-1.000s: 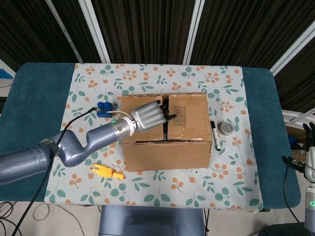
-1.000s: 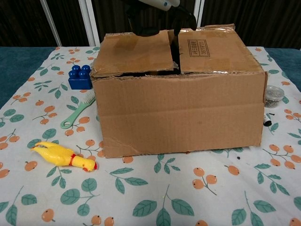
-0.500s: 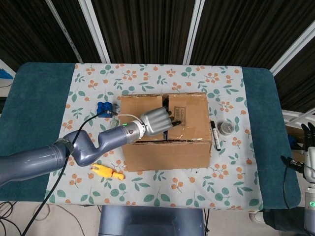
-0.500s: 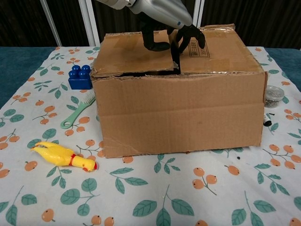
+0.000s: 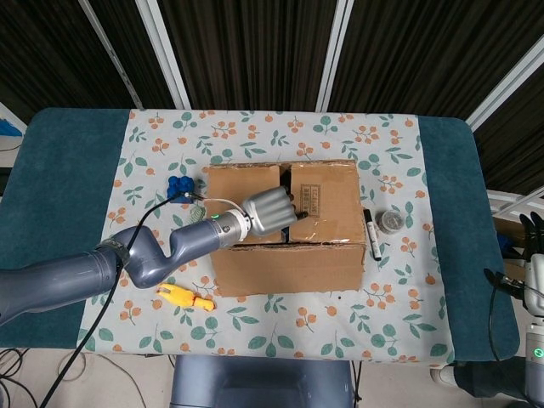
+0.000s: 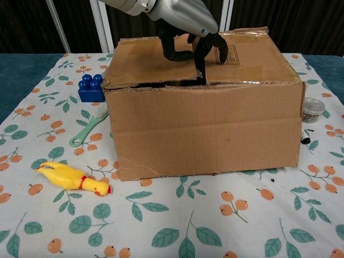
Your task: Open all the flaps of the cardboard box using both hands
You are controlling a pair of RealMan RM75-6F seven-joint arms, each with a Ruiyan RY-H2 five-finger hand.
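Chest view: left hand (image 6: 188, 24), fingers curled, now dipping fingertip into seam of box (image 6: 204, 123) mid-table; previously above flaps. Flaps lie flat. Right hand (image 5: 534, 234) idle at table edge, grip unclear.

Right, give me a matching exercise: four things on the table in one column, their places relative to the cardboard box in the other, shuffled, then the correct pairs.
Places are as seen in the head view.

Things:
1. blue block
2. yellow rubber chicken
3. black marker
4. left hand

Places:
A. on the cloth just right of the cardboard box
B. on top of the box, at the seam between the flaps
C. at the box's far left corner
D. at the box's near left corner

Pairs: 1-C, 2-D, 3-A, 4-B
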